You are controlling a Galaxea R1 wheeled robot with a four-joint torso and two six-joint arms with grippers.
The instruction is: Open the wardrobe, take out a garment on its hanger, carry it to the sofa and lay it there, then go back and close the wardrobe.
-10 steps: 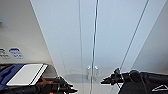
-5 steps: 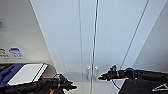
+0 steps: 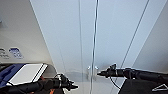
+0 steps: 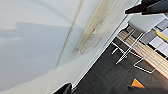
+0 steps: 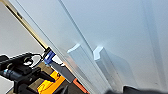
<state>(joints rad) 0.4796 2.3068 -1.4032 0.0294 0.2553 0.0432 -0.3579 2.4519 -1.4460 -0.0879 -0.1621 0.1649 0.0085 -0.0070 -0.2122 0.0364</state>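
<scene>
The white wardrobe (image 3: 112, 37) stands right in front of me with both panel doors closed along the middle seam. Its two small white handles (image 3: 92, 71) sit side by side at mid-height and appear large in the right wrist view as handles (image 5: 100, 58). My right gripper (image 3: 99, 73) comes in from the right, its tip just beside the right-hand handle. My left gripper (image 3: 74, 87) hangs lower, left of the handles and close to the left door. The left wrist view looks along the left door (image 4: 37, 45) down to the floor.
A white flat object (image 3: 27, 73) lies on something blue at the left, below a plain wall. Beside the wardrobe's foot stands a white seat on thin metal legs (image 4: 130, 48), over dark carpet (image 4: 107, 75) bordered by a wood-coloured strip. Something orange (image 5: 48, 85) lies low.
My right gripper has moved left, from well clear of the handles to right beside the right-hand one. The left arm has hardly moved.
</scene>
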